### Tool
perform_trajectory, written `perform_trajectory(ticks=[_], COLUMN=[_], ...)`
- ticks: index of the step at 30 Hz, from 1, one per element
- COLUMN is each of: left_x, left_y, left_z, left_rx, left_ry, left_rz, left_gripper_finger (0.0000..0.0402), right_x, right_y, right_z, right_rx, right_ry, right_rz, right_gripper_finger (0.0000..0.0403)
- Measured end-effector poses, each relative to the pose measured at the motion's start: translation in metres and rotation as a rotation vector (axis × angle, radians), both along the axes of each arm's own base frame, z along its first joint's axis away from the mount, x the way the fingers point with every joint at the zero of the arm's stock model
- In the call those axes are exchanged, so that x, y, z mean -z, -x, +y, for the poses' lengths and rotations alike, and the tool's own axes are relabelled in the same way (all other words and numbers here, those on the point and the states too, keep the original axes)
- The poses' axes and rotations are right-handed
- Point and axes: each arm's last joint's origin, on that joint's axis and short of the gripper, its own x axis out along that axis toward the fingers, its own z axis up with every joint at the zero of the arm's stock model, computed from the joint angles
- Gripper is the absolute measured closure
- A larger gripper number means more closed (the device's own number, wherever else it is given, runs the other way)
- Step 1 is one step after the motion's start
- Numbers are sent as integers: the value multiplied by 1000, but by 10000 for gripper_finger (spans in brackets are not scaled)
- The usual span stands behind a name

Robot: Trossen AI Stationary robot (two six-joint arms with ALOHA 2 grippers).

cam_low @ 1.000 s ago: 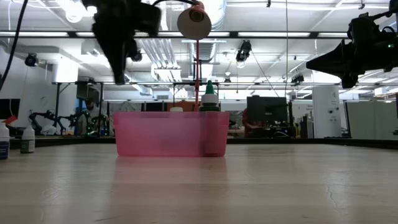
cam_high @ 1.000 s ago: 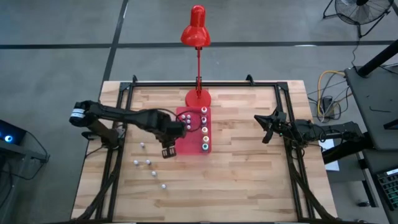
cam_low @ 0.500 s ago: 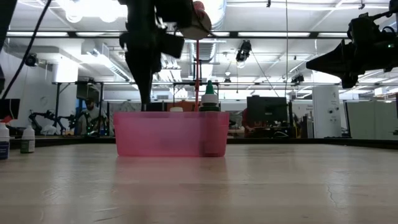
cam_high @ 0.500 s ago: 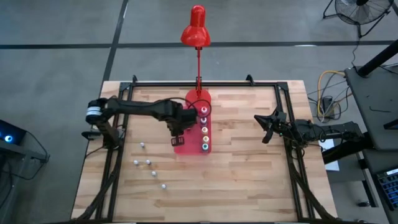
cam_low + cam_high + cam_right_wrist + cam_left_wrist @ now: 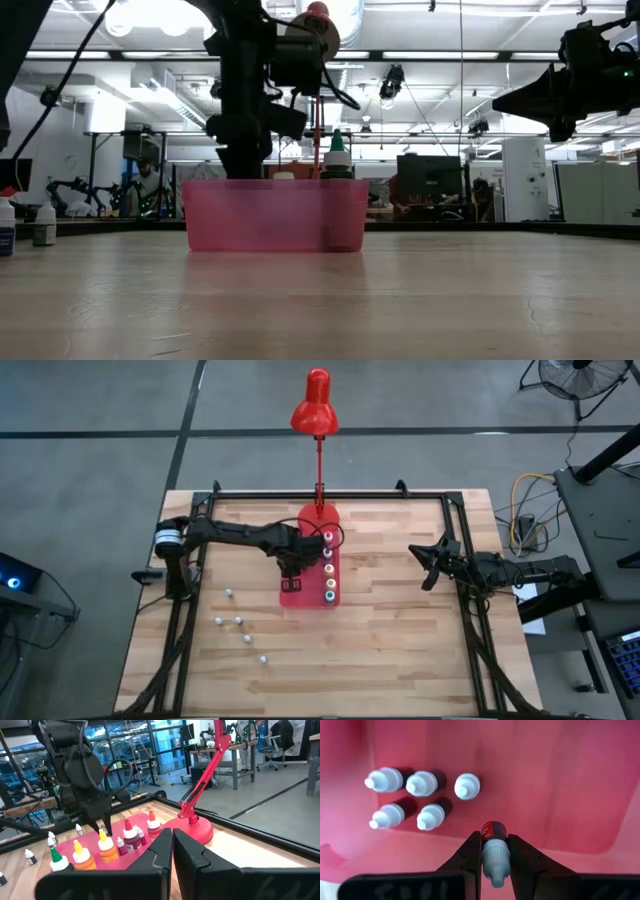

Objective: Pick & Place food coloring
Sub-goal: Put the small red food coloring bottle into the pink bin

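**Food coloring bottle held over the red tray**

Food coloring bottle (image 5: pixel 493 851) is small, with a dark body, a red label and a ribbed whitish cap. The left tool (image 5: pixel 493 854) is closed on it, above the red tray (image 5: pixel 560 780). Its long axis runs along the fingers (image 5: pixel 468 856), and the cap points back toward the wrist. Farther inside the tray, five whitish-capped bottles (image 5: pixel 422 783) stand in a group. More small bottles (image 5: pixel 238 622) stand on the desk (image 5: pixel 400 650). The right tool (image 5: pixel 428 563) is closed and empty, well apart.
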Motion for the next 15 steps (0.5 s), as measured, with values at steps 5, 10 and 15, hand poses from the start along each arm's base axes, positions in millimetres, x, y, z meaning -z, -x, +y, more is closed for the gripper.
perform_trajectory(ticks=[5, 10, 15], left_x=[14, 20, 25], left_y=[4, 2, 4], left_z=[0, 1, 2], left_rx=[15, 40, 55], left_ry=[-1, -10, -13], left_rz=[1, -31, -30], left_gripper_finger=[359, 359, 359], right_x=[0, 0, 0], right_y=[0, 0, 0], right_z=[0, 0, 0], right_rx=[0, -1, 0], right_ry=[0, 0, 0], right_rz=[0, 0, 0], right_gripper_finger=[394, 394, 394])
